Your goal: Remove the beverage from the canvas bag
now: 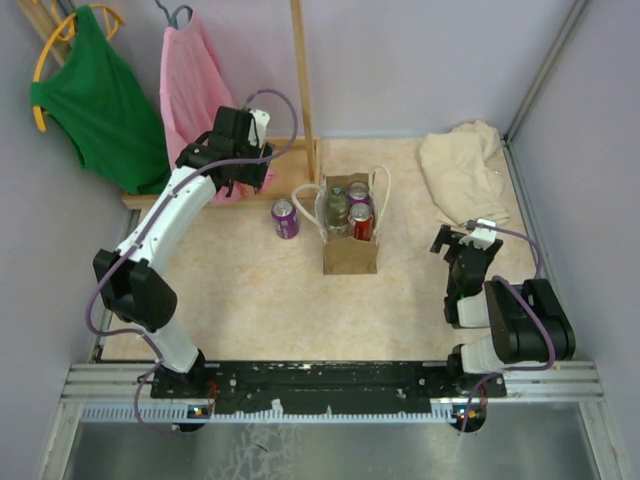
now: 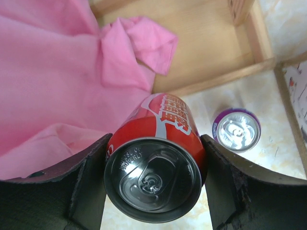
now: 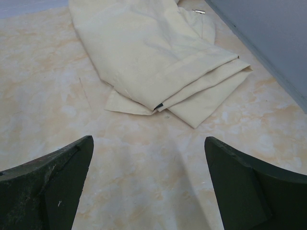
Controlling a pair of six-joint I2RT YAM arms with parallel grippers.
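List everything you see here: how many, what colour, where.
red soda can: one, red, in left gripper
purple soda can: one, purple, table, left of bag
tan canvas bag: one, white handles, table centre
drinks inside bag: three; red, purple, greenish
folded beige cloth: one, far right
pink garment: one, hanging far left
green garment: one, hanging, far left corner
wooden rack: one, pale wood, behind bag
left gripper: shut on red can
right gripper: open, empty, near cloth
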